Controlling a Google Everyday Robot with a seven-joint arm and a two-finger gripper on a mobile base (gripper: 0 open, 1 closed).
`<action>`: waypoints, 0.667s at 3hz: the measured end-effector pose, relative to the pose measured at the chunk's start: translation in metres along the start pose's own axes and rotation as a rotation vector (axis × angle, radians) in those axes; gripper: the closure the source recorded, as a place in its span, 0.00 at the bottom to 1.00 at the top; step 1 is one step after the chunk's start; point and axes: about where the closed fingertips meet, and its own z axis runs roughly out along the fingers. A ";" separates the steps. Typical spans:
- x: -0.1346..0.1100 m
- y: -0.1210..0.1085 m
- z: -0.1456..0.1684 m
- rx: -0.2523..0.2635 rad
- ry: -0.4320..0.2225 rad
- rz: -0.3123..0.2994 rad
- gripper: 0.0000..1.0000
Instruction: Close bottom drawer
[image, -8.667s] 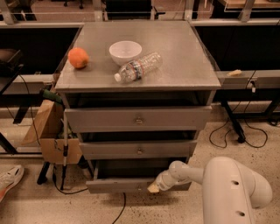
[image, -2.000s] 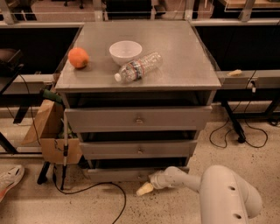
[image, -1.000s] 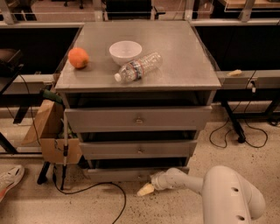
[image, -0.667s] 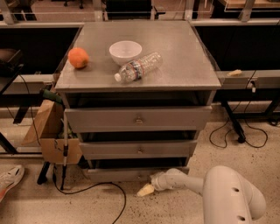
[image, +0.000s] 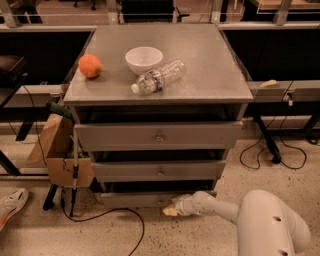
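Observation:
The bottom drawer (image: 135, 199) is the lowest of three grey drawers in the metal cabinet (image: 159, 135). Its slim front panel sits pushed in, about flush under the middle drawer (image: 159, 170). My gripper (image: 170, 210) is low by the floor, right at the drawer's front near its centre. My white arm (image: 235, 215) reaches in from the lower right.
On the cabinet top stand an orange (image: 90, 65), a white bowl (image: 144, 59) and a plastic bottle (image: 159, 76) lying on its side. A cardboard box (image: 60, 157) and cables sit left of the cabinet. A shoe (image: 12, 205) lies at the far left.
Since the earliest frame the bottom drawer has gone from pulled out to pushed in, and my gripper moved with it towards the cabinet. Over the last second only my arm and gripper moved.

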 end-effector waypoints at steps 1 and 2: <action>-0.022 -0.015 -0.014 0.029 -0.027 -0.036 0.65; -0.034 -0.031 -0.027 0.064 -0.039 -0.047 0.89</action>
